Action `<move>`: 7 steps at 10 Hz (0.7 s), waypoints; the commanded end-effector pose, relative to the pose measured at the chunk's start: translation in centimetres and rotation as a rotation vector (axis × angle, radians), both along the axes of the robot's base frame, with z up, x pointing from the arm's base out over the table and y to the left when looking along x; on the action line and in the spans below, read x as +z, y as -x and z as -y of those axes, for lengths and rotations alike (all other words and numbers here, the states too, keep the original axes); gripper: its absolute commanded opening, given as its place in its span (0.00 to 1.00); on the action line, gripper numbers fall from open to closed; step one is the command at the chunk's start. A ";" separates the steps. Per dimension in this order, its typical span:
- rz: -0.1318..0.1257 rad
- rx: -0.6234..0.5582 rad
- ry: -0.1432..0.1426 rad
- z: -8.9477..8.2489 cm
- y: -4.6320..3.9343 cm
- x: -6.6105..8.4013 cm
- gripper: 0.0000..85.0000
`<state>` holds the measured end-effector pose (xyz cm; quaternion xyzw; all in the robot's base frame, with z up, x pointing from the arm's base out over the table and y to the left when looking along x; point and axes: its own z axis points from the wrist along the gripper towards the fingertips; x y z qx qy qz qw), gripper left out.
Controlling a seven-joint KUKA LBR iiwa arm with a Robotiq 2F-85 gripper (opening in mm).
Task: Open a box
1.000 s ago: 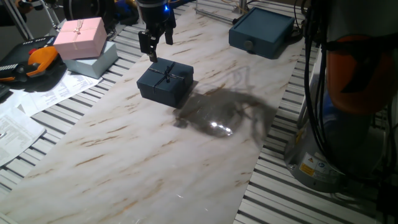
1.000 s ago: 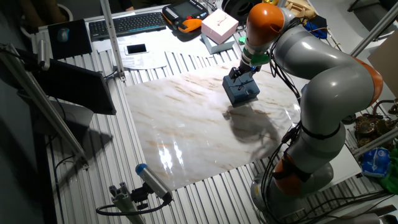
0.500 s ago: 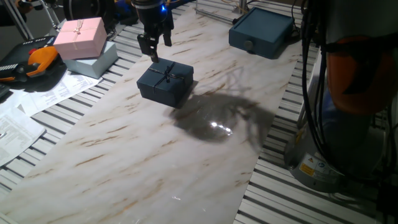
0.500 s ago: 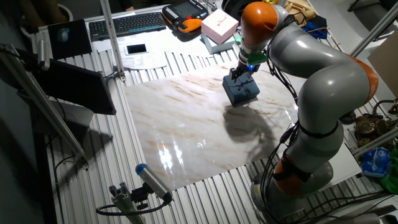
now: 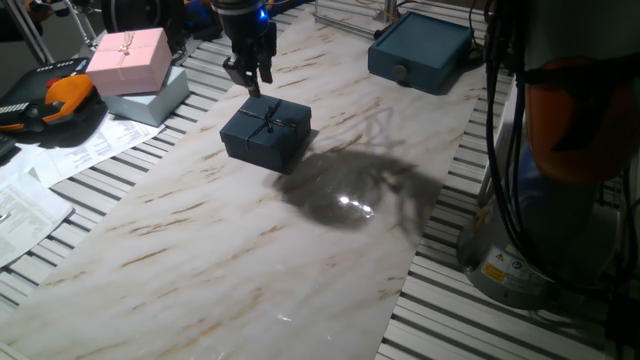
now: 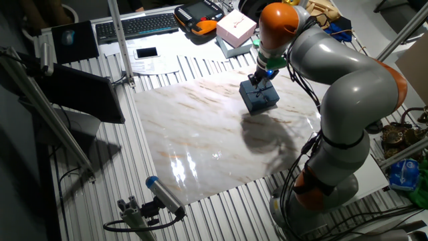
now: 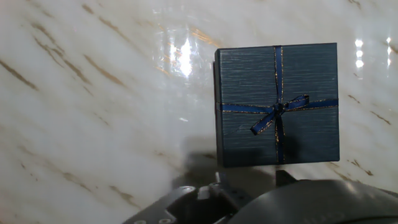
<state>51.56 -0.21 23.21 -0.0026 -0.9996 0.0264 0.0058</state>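
Note:
The box [image 5: 266, 132] is a small square dark navy gift box with a thin ribbon bow. It stands with its lid on, on the marbled board [image 5: 250, 260]. It also appears in the other fixed view as the box [image 6: 259, 97], and at the upper right of the hand view as the box [image 7: 277, 104]. My gripper [image 5: 250, 80] hangs just above and behind the box's far edge, apart from it, with its fingers pointing down and a narrow gap between them, holding nothing. The same gripper [image 6: 261, 75] shows in the other fixed view. The gripper body and fingertips show in the hand view.
A pink gift box [image 5: 130, 58] sits on a pale box [image 5: 155, 100] at the far left, beside papers [image 5: 60, 160] and an orange-black device [image 5: 55, 100]. A larger blue case with a round knob [image 5: 420, 52] stands at the back. My arm's base [image 5: 540, 200] fills the right.
The gripper has barely moved but is closing, so its fingers look closer together. The box has not moved.

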 end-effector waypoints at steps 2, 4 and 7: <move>0.007 -0.019 0.006 0.3 -0.06 -0.6 0.00; 0.008 -0.060 0.004 0.6 -0.07 -1.4 0.00; 0.004 -0.154 0.005 1.3 -0.11 -2.9 0.00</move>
